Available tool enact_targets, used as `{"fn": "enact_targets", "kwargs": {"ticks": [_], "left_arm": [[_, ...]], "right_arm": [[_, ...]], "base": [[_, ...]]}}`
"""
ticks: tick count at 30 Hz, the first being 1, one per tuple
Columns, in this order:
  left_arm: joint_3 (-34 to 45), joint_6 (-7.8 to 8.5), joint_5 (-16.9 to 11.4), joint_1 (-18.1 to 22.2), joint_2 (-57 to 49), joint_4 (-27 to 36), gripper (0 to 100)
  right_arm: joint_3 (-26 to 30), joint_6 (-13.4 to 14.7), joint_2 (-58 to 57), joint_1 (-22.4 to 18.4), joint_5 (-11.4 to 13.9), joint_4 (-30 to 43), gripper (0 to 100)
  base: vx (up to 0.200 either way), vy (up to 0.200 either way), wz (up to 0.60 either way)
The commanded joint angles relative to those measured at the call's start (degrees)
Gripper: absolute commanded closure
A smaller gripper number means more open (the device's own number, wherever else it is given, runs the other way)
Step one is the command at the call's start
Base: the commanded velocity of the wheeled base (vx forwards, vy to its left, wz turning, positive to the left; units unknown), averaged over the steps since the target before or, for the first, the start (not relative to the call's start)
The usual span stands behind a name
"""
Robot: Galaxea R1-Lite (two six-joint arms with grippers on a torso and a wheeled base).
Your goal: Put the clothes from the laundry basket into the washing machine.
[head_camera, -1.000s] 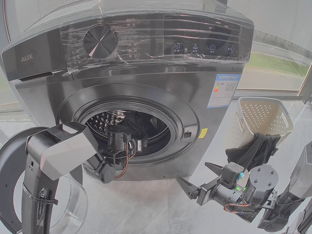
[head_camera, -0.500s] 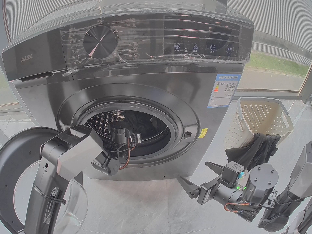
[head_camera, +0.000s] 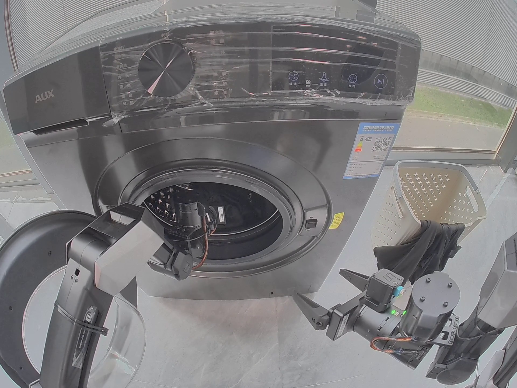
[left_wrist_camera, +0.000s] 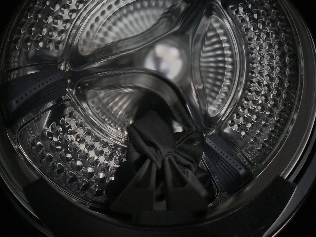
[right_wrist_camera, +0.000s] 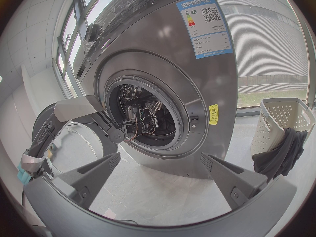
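The head view shows the washing machine (head_camera: 242, 125) with its round door (head_camera: 27, 265) swung open to the left. The left arm reaches into the porthole, so the left pincer (head_camera: 218, 215) sits just inside the mouth of the drum. That pincer is nearly closed: its body blocks the head view, but its own camera shows the fingers close together.

The left wrist view shows the inside of the perforated steel drum (left_wrist_camera: 263, 66). A bunched black garment (left_wrist_camera: 161, 158) lies at its low front, near the door seal.

The right wrist view shows the machine from low on the right, with the left arm's wrist in the porthole. It also shows the right arm's own two grey fingers (right_wrist_camera: 237, 178) spread far apart with nothing between them.

In the head view the right pincer (head_camera: 320, 286) hovers wide open and empty above the floor (head_camera: 231, 340), in front of the machine's lower right corner. The cream laundry basket (head_camera: 396, 181) stands to the machine's right. Another black garment (head_camera: 425, 249) hangs over its near rim toward the floor, close behind the right arm's wrist.
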Motion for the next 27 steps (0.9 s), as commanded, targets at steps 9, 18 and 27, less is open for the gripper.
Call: {"fn": "enact_targets", "kwargs": {"ticks": [9,18,27], "left_arm": [[8.6,-1.95,0.01,-3.4,-5.95,-0.79,0],[23.27,-2.39,0.01,-8.94,-15.53,-2.9,0],[45.33,-3.35,0.01,-16.5,-27.39,-11.86,0]], "right_arm": [[-0.09,-0.08,-0.03,0.11,-0.1,-0.03,0],[0.0,-0.08,-0.47,0.64,-0.18,-0.03,0],[0.71,0.19,-0.82,0.73,-0.45,-0.03,0]], "base": [[0.0,0.0,0.0],[0.0,0.0,0.0],[0.0,0.0,0.0]]}}
